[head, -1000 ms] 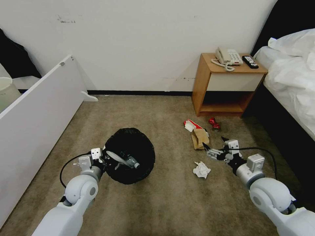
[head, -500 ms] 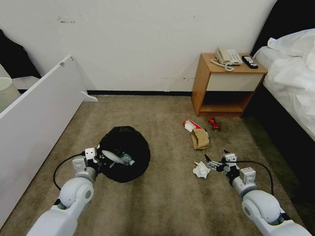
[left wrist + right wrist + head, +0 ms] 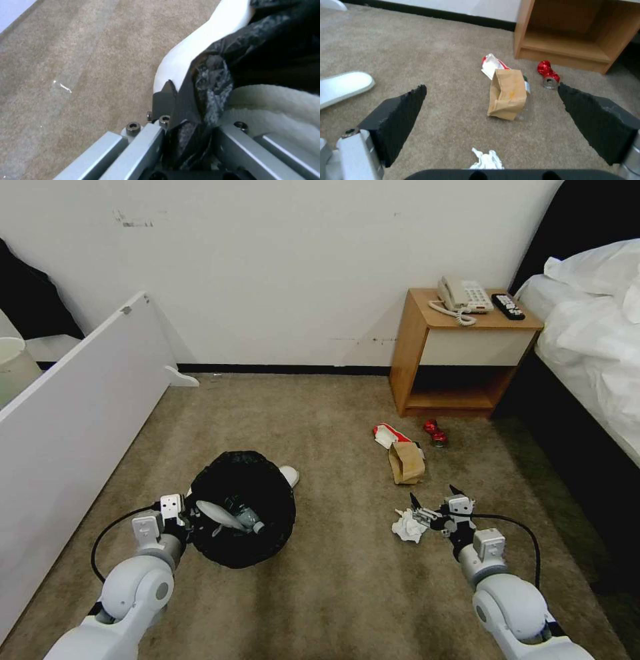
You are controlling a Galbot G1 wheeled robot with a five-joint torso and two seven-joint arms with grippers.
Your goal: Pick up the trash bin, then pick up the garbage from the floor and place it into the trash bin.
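Beige carpet [image 3: 347,593], left end effector [image 3: 189,511] gripping trash bin [image 3: 241,508] — right end effector [image 3: 435,499] spread.

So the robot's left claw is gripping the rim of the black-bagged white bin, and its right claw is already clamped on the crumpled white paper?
Not quite. The right gripper is open, its jaws spread wide above the crumpled white paper, as the right wrist view shows. The left gripper does grip the rim of the round white bin lined with a black bag.

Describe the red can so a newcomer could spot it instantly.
Find the wooden nightstand against the wall beside the bed. On the carpet just in front of its open shelf lies the can, beyond the brown paper bag. It is the only shiny, crushed metal item; the nearby red-white packet is flat.
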